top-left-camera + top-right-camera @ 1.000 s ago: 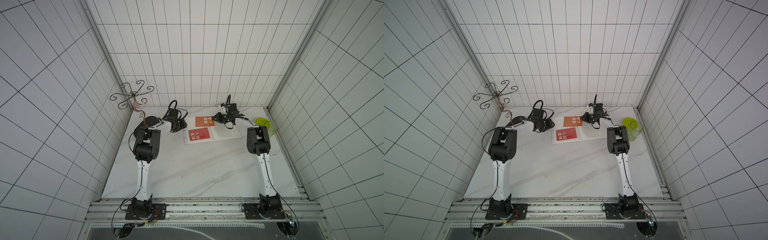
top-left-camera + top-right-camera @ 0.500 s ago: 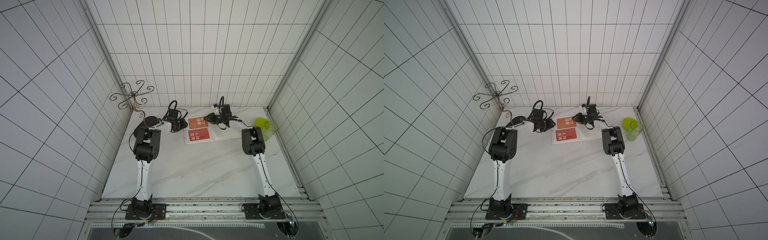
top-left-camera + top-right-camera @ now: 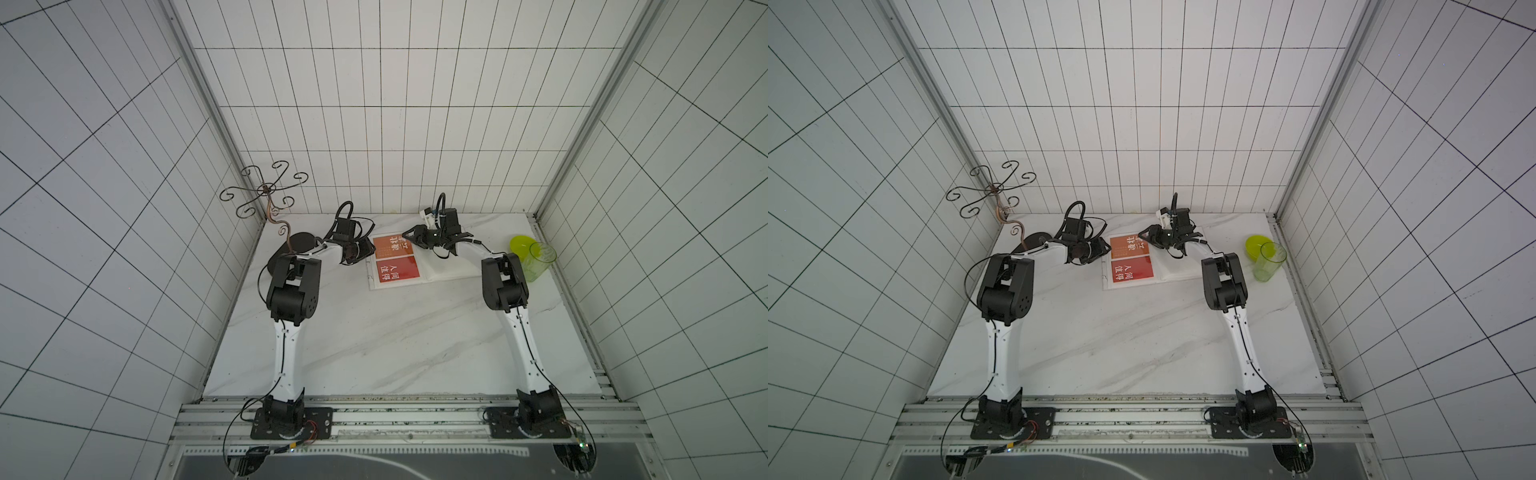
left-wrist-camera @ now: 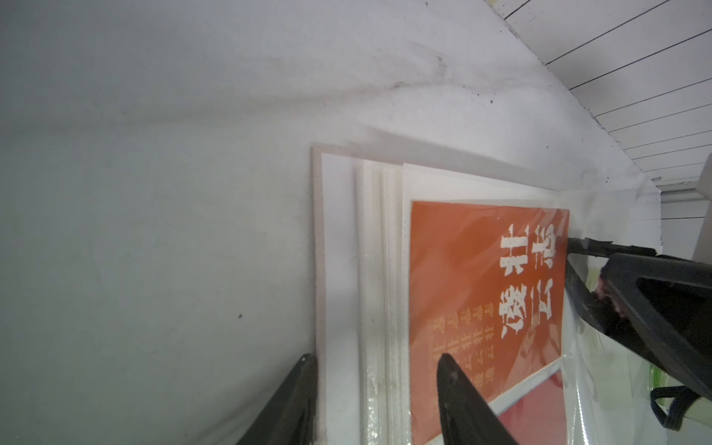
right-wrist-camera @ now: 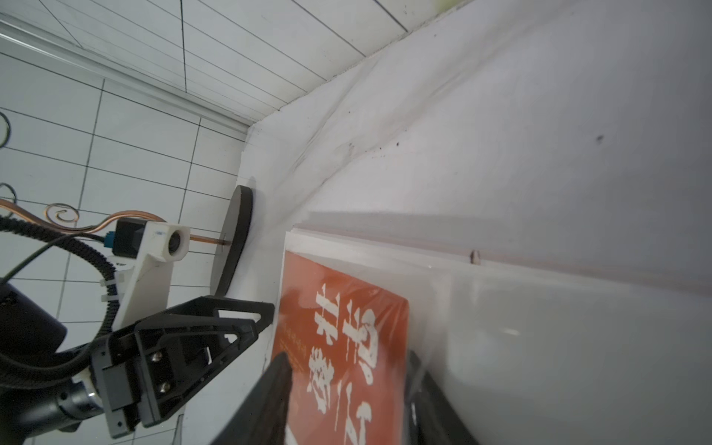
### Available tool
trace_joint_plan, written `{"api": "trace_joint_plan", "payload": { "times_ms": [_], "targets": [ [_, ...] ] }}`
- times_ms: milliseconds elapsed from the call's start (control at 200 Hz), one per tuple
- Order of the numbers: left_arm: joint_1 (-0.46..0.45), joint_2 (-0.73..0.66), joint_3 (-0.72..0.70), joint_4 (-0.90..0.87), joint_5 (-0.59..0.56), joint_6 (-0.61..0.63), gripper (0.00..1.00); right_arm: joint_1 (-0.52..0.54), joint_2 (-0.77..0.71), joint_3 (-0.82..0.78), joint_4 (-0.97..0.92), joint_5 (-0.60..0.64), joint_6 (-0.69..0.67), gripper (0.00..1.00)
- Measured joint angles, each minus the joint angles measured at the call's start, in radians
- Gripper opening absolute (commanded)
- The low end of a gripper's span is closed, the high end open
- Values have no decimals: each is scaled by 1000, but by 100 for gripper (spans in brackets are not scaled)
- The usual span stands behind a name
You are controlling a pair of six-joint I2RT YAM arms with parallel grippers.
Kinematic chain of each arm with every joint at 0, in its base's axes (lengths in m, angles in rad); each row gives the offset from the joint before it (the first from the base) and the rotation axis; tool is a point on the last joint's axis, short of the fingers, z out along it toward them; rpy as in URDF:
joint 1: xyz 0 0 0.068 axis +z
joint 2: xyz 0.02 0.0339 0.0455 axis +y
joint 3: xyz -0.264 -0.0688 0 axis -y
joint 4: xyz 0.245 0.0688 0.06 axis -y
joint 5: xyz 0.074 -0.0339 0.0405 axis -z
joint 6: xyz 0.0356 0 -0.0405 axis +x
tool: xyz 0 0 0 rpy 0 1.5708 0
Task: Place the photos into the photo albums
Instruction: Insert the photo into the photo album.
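Observation:
The photo album (image 3: 451, 266) (image 3: 1177, 266) lies open at the back of the table. Its left page carries an orange photo (image 3: 392, 246) (image 3: 1128, 246) on the far half and a red photo (image 3: 395, 271) (image 3: 1131, 269) on the near half. My left gripper (image 3: 366, 250) (image 4: 375, 358) is open at the album's left edge; one finger is at the cover's rim and the other is over the orange photo (image 4: 481, 277). My right gripper (image 3: 405, 237) (image 5: 348, 358) is open over that photo's (image 5: 346, 308) right end, with one finger blurred by clear film.
A metal scroll stand (image 3: 266, 191) on a dark round base (image 3: 297, 241) stands in the back left corner. A green bowl (image 3: 521, 243) and a clear green cup (image 3: 540, 259) sit at the back right. The tiled back wall is close behind the album.
My right gripper has moved left with the orange photo, sliding it further onto the album's left page, and its jaws have opened. The left arm has stayed put.

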Motion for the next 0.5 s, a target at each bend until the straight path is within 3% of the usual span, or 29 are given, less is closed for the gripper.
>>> {"api": "trace_joint_plan", "payload": {
  "times_ms": [500],
  "targets": [
    [-5, -106, -206, 142, 18, -117, 52, -34, -319, -243, -103, 173, -142, 54]
  ]
}}
